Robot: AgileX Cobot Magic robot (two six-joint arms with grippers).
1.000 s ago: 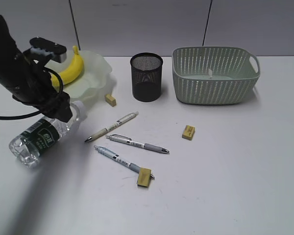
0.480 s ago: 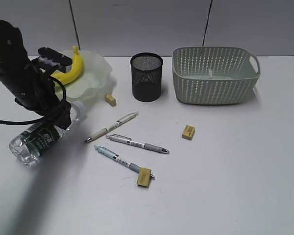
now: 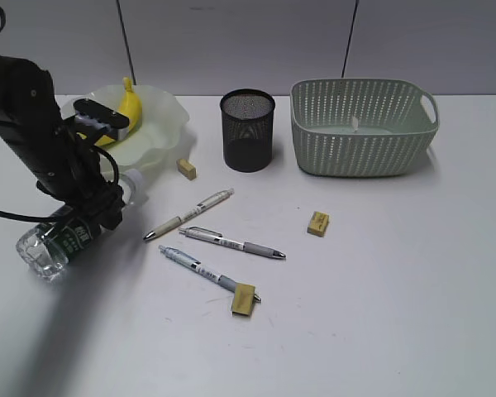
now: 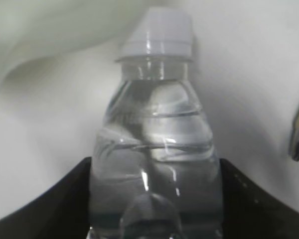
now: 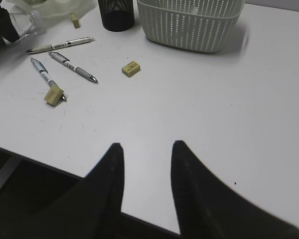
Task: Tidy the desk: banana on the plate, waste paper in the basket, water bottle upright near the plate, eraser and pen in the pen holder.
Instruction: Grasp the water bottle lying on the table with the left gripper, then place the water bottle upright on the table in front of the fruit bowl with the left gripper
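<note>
**Bottle flat by the plate, left claw straddling it – slip risk**

The water bottle [image 3: 54, 244] lay on its side on the desk [image 3: 397, 289], cap [image 4: 158, 32] pointing toward the plate [image 3: 161, 112]. The left gripper [image 3: 89, 222] sat over the bottle's body with one finger on each side. Whether the fingers actually pressed the plastic could not be told. The right gripper [image 5: 147, 154] hung over the near desk edge, jaws apart, nothing between them.

Risks, as a judgement:
- Smooth round plastic could roll or squirt out if the jaws had closed off-centre.
- A grip near the label end could let the bottle swing when tipped upright.
- The plate rim was just beside the cap – a swing could knock it or the banana [image 3: 126, 112].
- The nearest pen [image 3: 188, 214] could get nudged.

Counts:
- Pens: three, the other two at [image 3: 231, 243] and [image 3: 202, 271].
- Erasers: three, at [image 3: 187, 169], [image 3: 317, 223] and [image 3: 243, 299].
- One each: banana (on the plate), bottle, plate, pen holder [image 3: 247, 131], basket [image 3: 360, 149].
- One small white bit in the basket, too small to identify.
</note>
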